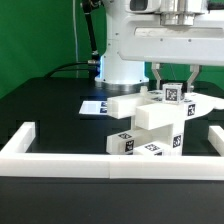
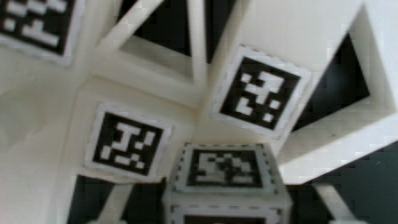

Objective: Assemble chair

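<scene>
between the fingers of the gripper (image 1: pixel 175 84), i am seeing a small white block (image 1: pixel 172 97) of the chair, standing upright and showing a black-and-white tag to the exterior camera. the two dark fingers (image 1: pixel 157 76) are hanging down on either side of it, one by each flank, and they are clenching on the block.

directly under the gripper, the other chair parts (image 1: pixel 148 128) are joined together into a white chair on the black table (image 1: pixel 45 115). a flat slab (image 1: pixel 125 104) is jutting out of the chair toward the arm's base (image 1: pixel 120 62), and several tagged blocks are crowding together at the bottom, nearer the camera than the gripper.

through the wrist camera i am getting a blurred close look. a square tagged end (image 2: pixel 222 170) is sitting nearest the lens, two more tagged white faces (image 2: pixel 263 90) are lying just beyond it, and slanted white bars (image 2: pixel 151 35) are crossing dark gaps farther off.

beyond the chair, off toward the base side of the gripper, the marker board (image 1: pixel 97 106) is lying flat. the white border wall (image 1: pixel 60 157) is running along the near edge of the table, in front of everything under the gripper.
</scene>
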You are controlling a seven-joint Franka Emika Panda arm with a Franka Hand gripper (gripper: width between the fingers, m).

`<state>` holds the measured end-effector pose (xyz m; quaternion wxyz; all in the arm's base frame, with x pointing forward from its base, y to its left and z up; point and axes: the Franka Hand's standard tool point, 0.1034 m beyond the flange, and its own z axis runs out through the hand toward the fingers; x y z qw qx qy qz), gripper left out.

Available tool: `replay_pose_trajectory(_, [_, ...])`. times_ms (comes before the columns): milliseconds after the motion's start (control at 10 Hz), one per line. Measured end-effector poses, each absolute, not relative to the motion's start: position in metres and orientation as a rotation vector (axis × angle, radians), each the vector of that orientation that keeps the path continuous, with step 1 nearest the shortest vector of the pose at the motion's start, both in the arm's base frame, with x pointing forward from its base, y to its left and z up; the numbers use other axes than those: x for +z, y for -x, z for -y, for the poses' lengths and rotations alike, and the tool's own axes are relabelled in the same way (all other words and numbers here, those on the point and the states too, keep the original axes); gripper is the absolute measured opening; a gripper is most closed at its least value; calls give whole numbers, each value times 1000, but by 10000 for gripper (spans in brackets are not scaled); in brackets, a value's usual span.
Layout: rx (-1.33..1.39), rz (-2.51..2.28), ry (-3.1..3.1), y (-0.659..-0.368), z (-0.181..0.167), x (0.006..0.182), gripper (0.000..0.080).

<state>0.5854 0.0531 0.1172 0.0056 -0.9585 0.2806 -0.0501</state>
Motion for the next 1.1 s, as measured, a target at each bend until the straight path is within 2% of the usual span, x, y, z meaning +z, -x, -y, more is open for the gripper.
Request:
replay_pose_trajectory(700, [-146,-1646,2624,-586,-54,118,288])
replay_pose_trajectory(1000, [-147,-1659,2618,-586,-53,118,289])
replay_pose_trajectory(1100, [-150,-1597,2659,-586,-53,118,454])
